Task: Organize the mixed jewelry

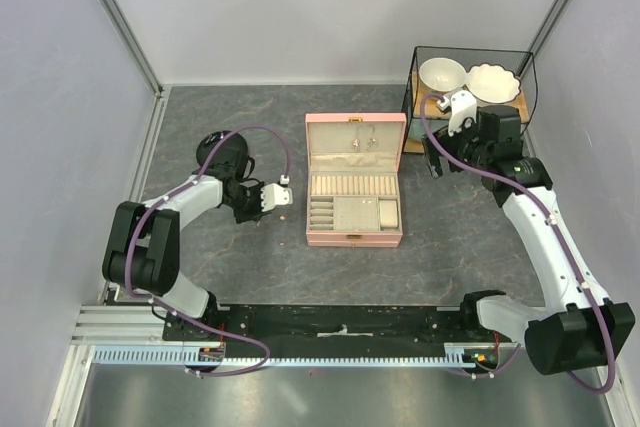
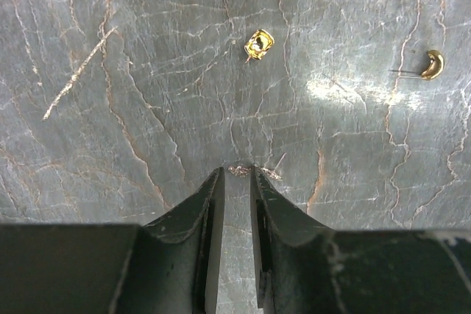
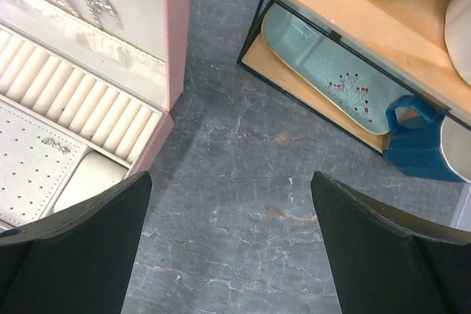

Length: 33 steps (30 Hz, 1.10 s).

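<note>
Top view first: the left gripper point(image 1: 262, 199) is down low at the table point(image 1: 200, 247), just left of the open pink box point(image 1: 355, 179). The right gripper point(image 1: 435, 159) hangs on the box's other side, close to the wire shelf point(image 1: 415, 87).

Over to the left wrist: the jaws are drawn in narrow with the tips down at the marbled surface. A tiny silvery piece point(image 2: 241, 170) sits right across the gap between them. Pinched or only bracketed? I cannot tell from here. Farther out lies a gold stud point(image 2: 259, 43), and well off to the right a curved gold earring point(image 2: 432, 65) with a thin post. My read is that these are featherweight, hard and slick, lying flat on the table, so a nudge would flick them away. Take each one across its chunkier body, not by the fine post, which looks bendable.

Right wrist: the fingers are spread wide with nothing between them, over the table between the pink box and the shelf.
</note>
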Tool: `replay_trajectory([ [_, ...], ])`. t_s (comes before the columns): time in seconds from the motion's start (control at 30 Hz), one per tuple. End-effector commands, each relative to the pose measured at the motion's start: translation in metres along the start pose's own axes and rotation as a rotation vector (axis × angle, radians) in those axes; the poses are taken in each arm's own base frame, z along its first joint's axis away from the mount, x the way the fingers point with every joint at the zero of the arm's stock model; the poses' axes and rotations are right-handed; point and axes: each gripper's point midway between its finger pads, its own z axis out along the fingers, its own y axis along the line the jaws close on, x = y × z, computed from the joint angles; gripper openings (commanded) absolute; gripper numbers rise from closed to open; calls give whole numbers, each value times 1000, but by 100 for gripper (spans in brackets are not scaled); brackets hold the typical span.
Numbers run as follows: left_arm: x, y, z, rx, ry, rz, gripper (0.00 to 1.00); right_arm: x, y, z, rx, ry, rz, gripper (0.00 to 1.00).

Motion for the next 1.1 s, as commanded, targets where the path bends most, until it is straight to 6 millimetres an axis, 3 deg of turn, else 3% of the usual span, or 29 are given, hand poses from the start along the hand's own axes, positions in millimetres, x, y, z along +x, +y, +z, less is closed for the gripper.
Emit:
replay_trajectory([
  [0.0,-3,2,8,1,-20,-22,28,-28,1,-6,18,-55,-29,98],
  [0.7,-18,13,25,-31,-31,59,27,-36,26,-1,-26,-44,-95,98],
  [1.07,-24,31,34,-59,-28,321,28,-32,27,0,-31,-37,-97,98],
])
